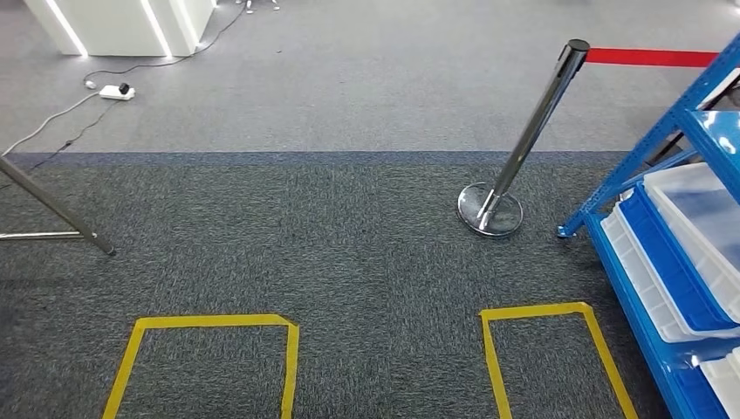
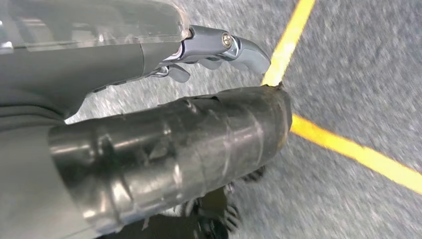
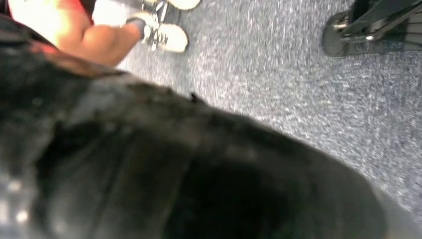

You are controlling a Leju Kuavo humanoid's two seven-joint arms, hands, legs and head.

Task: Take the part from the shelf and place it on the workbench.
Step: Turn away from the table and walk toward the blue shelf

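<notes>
I see grey carpet marked with yellow tape squares, a chrome stanchion, and the blue shelf (white trays inside) at right. Left robot hand hangs empty, fingers open; the right robot hand's state I cannot tell.

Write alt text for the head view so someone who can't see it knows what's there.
A blue shelf holding white and blue trays stands at the right edge of a grey carpeted floor. Two squares of yellow tape mark the carpet in front, and a chrome barrier post with a red belt stands beyond them.

Workshop floor, blue shelf, floor tape
</notes>
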